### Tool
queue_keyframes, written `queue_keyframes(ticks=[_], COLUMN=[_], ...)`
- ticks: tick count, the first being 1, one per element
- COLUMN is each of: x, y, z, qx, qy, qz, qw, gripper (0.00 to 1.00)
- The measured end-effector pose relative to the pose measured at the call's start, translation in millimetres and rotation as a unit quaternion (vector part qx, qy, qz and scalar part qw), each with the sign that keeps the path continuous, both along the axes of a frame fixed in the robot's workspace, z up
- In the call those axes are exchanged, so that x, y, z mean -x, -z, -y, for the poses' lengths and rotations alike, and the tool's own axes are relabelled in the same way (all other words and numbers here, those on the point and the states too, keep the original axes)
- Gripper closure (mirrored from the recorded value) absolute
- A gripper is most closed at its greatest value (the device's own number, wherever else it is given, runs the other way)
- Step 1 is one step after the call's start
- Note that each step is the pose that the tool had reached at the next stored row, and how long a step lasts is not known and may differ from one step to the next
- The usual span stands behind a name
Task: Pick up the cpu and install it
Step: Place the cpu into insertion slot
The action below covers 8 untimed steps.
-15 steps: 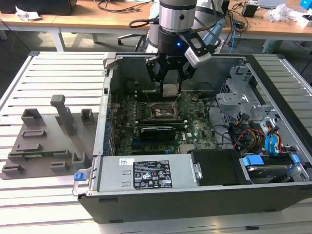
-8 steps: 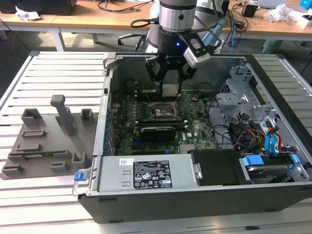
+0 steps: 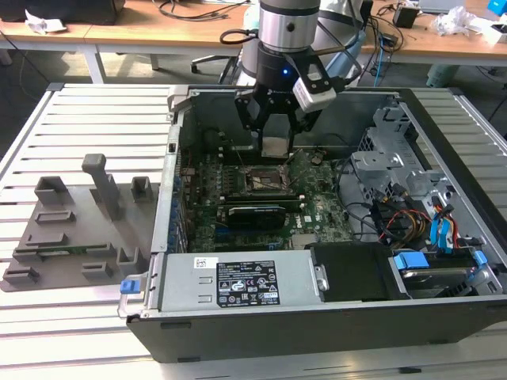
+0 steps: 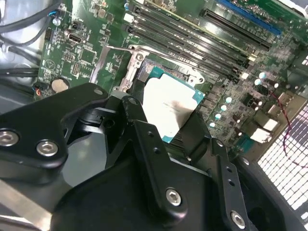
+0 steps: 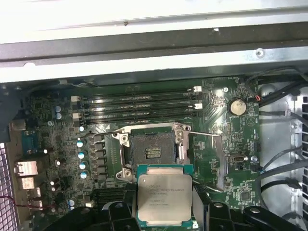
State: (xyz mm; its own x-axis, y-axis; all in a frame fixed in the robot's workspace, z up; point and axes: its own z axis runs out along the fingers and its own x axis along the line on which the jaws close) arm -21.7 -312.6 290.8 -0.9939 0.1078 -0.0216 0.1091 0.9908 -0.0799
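Over the motherboard [image 5: 231, 159], near the open socket [image 5: 153, 151], the downward-pointing hand [image 3: 276, 142], cpu [image 5: 163, 197] in its grip.

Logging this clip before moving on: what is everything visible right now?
chip: one, silver-grey, in the hand near the socket
socket: one, dark, empty, on the board
board: one, green, inside the case
memory slots: about eight, black, beside the socket
card: one, black, on the board
case: one, dark, open, on the table
holder tray: one, grey, exterior view's left
table: one, white, slatted
hand: one, black, shut on the chip
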Motion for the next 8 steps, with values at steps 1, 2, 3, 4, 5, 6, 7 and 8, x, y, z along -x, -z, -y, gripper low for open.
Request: queue_keyframes(ticks=[1, 2, 3, 4, 5, 6, 7, 8], x=[0.0, 0.0, 0.0, -0.1, -0.1, -0.1, -0.2, -0.2], y=[0.0, 0.0, 0.1, 0.1, 0.0, 0.0, 0.0, 0.0], z=[0.0, 0.0, 0.0, 0.0, 0.0, 0.0, 0.0, 0.0], qx=[0.0002, 0.0005, 0.0009, 0.0012, 0.0018, 0.0022, 0.0026, 0.0031], qy=[0.01, 0.02, 0.026, 0.029, 0.035, 0.039, 0.045, 0.05], qz=[0.0, 0.0, 0.0, 0.0, 0.0, 0.0, 0.0001, 0.0], qw=[0.9999, 0.9998, 0.9997, 0.9996, 0.9994, 0.9992, 0.999, 0.9988], gripper=[0.45, 0.45, 0.45, 0.45, 0.45, 0.45, 0.45, 0.45])
